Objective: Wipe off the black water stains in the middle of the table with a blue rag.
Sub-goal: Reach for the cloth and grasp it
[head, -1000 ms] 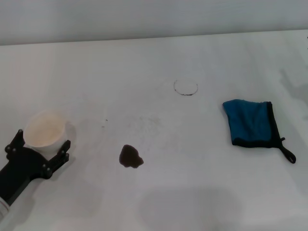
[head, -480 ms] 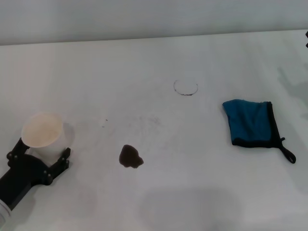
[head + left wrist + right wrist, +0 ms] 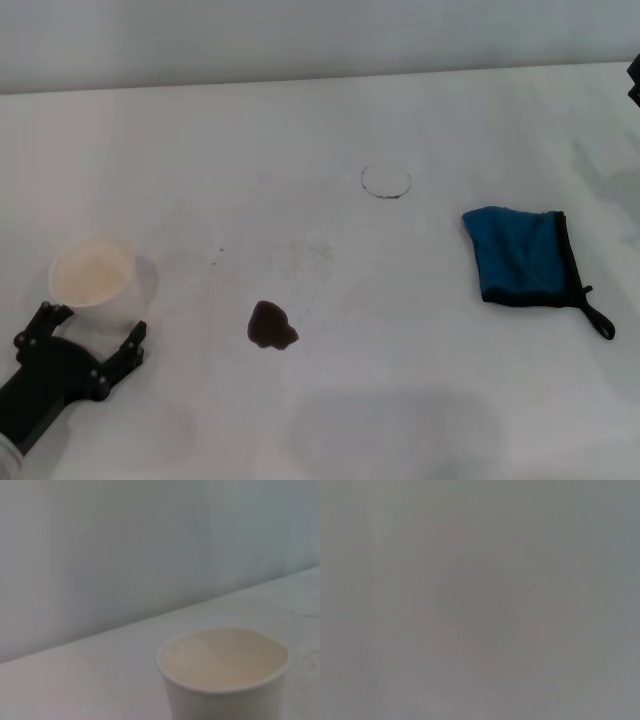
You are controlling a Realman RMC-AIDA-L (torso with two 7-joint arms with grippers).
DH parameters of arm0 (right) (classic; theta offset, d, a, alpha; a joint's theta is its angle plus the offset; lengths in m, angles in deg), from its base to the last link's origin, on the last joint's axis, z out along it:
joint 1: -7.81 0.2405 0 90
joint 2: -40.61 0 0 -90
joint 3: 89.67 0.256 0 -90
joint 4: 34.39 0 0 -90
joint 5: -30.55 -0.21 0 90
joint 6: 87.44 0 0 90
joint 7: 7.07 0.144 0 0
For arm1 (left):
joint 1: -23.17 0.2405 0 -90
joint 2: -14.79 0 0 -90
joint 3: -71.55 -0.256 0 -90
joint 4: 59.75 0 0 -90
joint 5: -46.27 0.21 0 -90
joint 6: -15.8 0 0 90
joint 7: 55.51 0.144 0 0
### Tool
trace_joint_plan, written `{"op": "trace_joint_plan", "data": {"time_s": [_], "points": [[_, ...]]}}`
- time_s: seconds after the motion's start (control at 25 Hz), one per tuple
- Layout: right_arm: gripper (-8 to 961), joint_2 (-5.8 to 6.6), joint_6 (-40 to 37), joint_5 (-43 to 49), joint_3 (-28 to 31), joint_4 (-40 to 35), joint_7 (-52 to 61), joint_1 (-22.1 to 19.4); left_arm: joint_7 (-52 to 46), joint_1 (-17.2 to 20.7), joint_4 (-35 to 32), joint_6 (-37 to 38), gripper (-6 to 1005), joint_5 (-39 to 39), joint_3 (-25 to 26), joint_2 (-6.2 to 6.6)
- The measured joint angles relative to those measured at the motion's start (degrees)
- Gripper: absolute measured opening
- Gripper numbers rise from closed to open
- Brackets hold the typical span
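the blue rag (image 3: 522, 256) lies flat far across the table (image 3: 300, 140) from the left gripper (image 3: 82, 345), whose fingers are spread just short of a paper cup (image 3: 92, 280). the stain (image 3: 270, 326) sits between them; the right arm looks nearer the rag, barely in view.

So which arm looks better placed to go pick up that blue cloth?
Probably the right. The blue rag lies on the robot's right side of the table, while the left claw sits open far off at the left by the paper cup, across the dark stain.
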Motion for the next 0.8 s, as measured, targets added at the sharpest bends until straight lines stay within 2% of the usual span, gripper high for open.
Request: {"op": "trace_joint_plan", "data": {"time_s": [0.16, 0.44, 0.8], "points": [[853, 0.0, -0.33, 0.0, -0.01, 0.03, 0.0, -0.05, -0.02, 2.49, -0.2, 1.5, 882, 0.16, 0.02, -0.04], [852, 0.04, -0.55, 0.0, -0.37, -0.01, 0.0, 0.3, 0.32, 7.63, -0.23, 8.74, 882, -0.38, 0.46, 0.06], [852, 0.17, 0.05, 0.08, -0.86, -1.86, 3.21, -1.0, 0.29, 14.66, 0.76, 18.33, 882, -10.96, 0.58, 0.22]]}}
